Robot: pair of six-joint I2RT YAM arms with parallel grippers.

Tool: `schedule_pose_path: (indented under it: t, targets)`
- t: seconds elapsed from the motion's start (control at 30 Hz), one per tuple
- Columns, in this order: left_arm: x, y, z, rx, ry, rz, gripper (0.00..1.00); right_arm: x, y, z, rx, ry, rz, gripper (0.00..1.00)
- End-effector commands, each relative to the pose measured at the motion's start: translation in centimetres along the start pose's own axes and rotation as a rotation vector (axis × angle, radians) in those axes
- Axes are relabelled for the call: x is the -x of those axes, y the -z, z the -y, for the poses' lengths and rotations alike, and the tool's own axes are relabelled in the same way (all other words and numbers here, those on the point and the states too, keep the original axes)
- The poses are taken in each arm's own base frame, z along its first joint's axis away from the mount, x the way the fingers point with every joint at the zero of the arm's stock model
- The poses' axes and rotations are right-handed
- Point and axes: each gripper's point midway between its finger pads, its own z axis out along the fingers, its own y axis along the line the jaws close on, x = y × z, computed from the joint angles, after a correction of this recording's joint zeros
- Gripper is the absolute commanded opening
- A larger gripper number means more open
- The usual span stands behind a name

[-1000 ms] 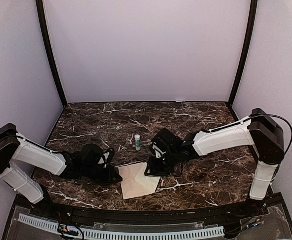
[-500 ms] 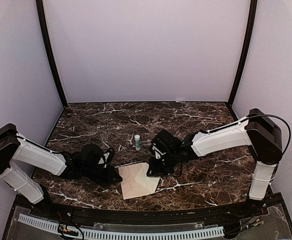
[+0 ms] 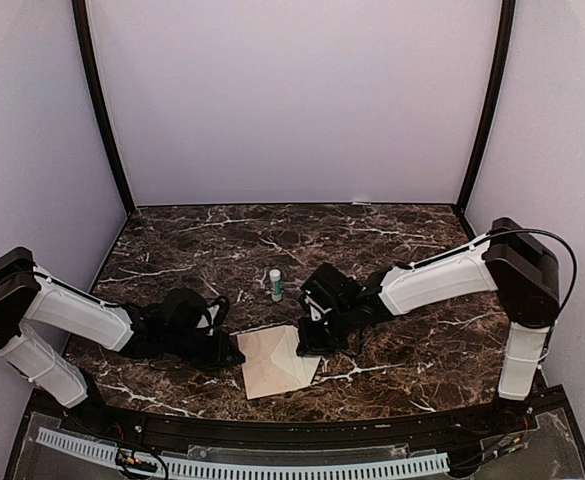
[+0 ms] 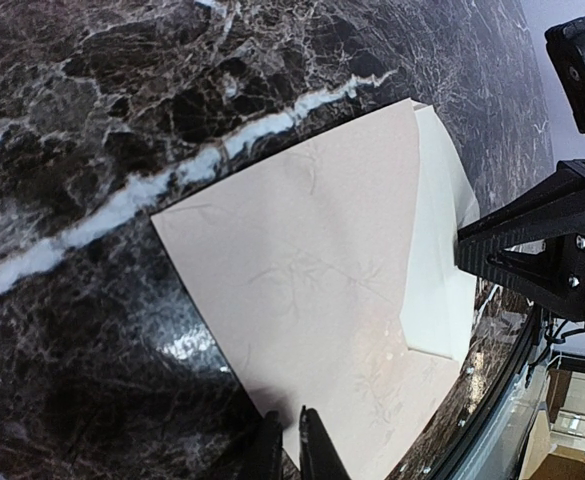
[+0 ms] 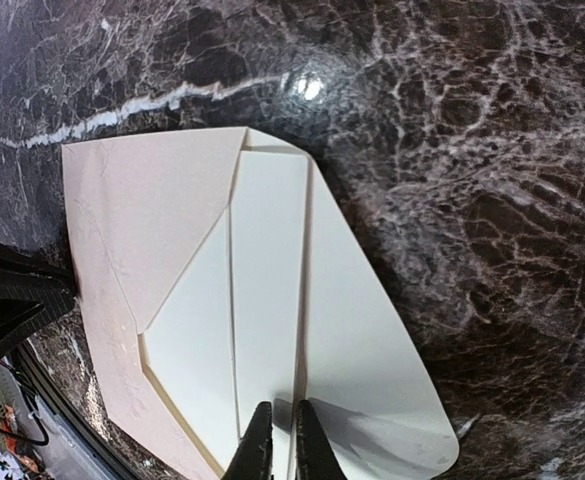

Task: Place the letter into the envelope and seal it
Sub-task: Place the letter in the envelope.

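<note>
- Top external view: the envelope (image 3: 269, 368) lies flat on the table (image 3: 172, 240), close to the front edge, between the two grippers.
- The left gripper (image 3: 234, 352) is down low at the envelope's left edge, its arm stretched along the table.
- Left wrist view: its jaws stand nearly together, with only a slit between them. The fingertips (image 4: 312, 455) sit on the tan paper's near edge. I cannot tell whether any paper is pinched.
- The right gripper (image 3: 307, 342) is down at the envelope's right side, on the paler part.
- Right wrist view: its jaws are drawn just as narrow. The fingertips (image 5: 257, 445) rest on the pale paper, and a crease runs into the slit between them. I cannot tell whether that crease is gripped.
- In the same view a tan triangle is folded over on the left. A wide pale panel with a rounded tip spreads out to the right.
- A pale strip (image 5: 267, 300) lies between those folds. I cannot tell whether it is the letter.
- A small tube (image 3: 275, 284) stands upright behind the envelope, apart from it and from both grippers.
</note>
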Motion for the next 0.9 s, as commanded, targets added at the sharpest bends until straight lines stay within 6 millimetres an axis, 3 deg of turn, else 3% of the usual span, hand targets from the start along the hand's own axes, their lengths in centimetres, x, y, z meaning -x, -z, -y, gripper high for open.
schedule_pose_path:
  t: [0.0,0.27,0.87]
  targets:
    - [-1.3,-0.2,-2.1,0.083,0.009,-0.046,0.07,0.4,-0.4,0.1,0.003,-0.003,0.006,0.06]
    - [-1.4,-0.2,-2.3,0.086,0.010,-0.050,0.07,0.2,-0.7,-0.2,0.019,0.000,-0.006,0.00]
    - [-1.4,-0.3,-2.2,0.084,0.008,-0.052,0.06,0.0,-1.4,-1.9,0.067,0.024,-0.019,0.00]
